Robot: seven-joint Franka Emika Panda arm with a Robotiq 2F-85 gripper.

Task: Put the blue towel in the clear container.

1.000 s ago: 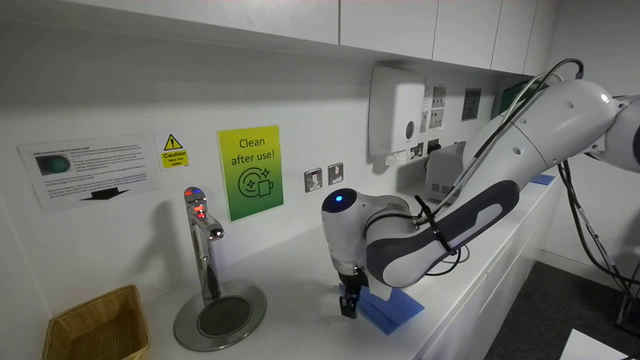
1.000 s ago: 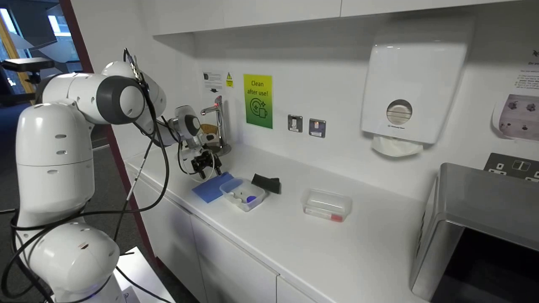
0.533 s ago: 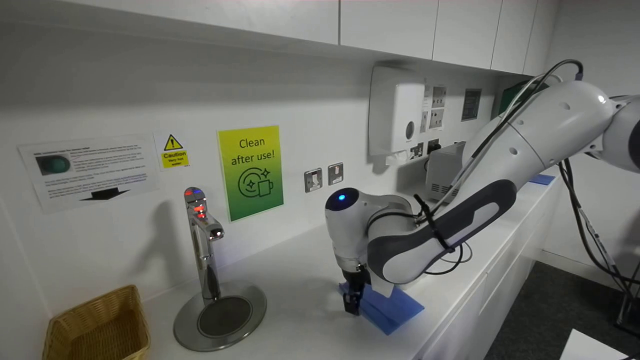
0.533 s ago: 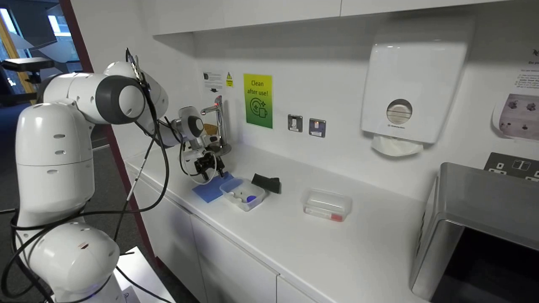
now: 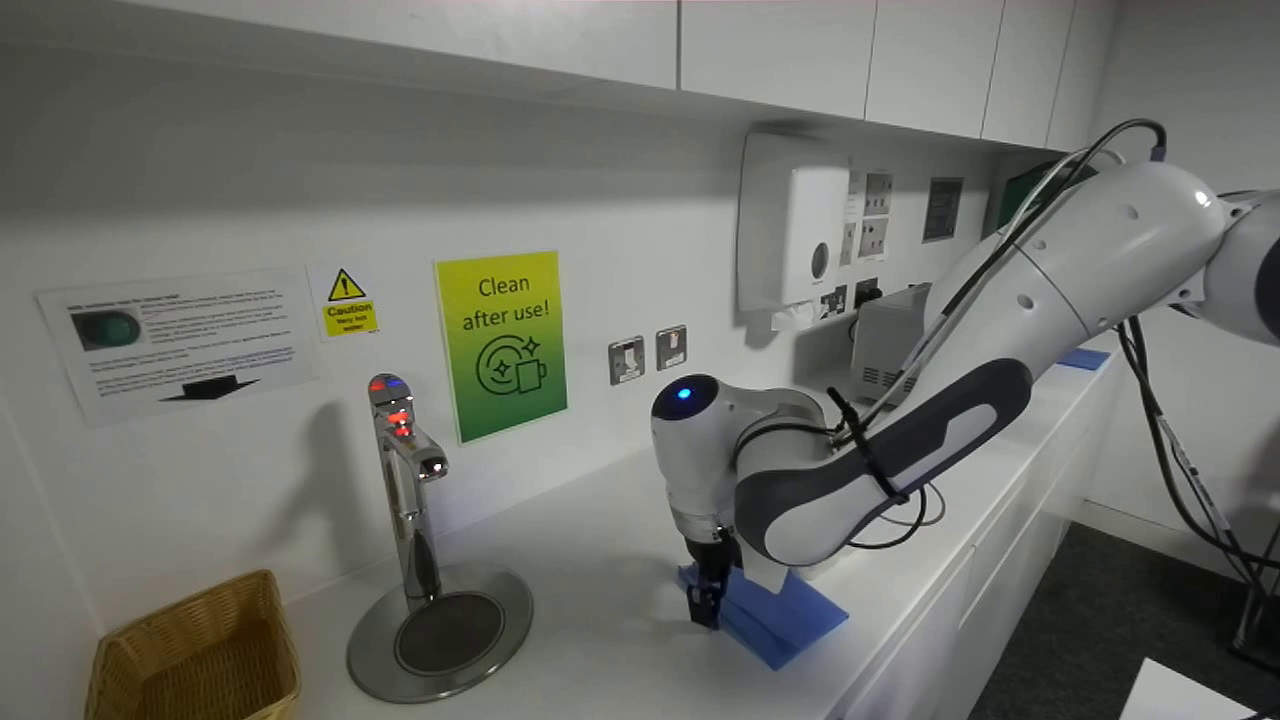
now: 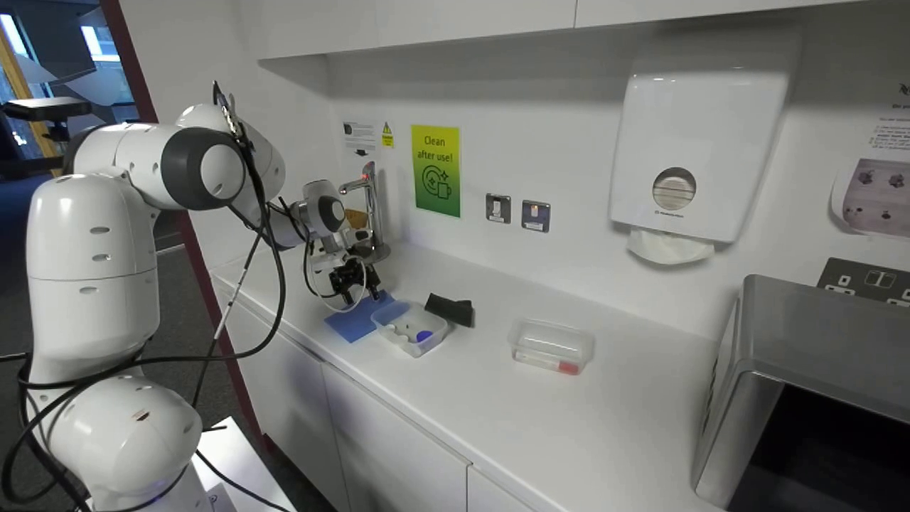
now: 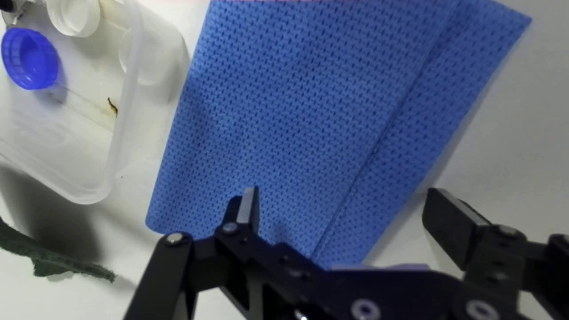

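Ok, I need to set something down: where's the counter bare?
Counter between the red-patched clear container and the silver appliance is bare; so is the stretch between the tap's round base and the blue towel. It's crowded around the towel, with the end effector, caps container and dark item.

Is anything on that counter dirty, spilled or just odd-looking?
Yes: in the wrist view, a dark brown fleck shows in the tub beside the blue towel. It looks odd against the pale plastic; what it is, I cannot tell. I see nothing spilled or broken.
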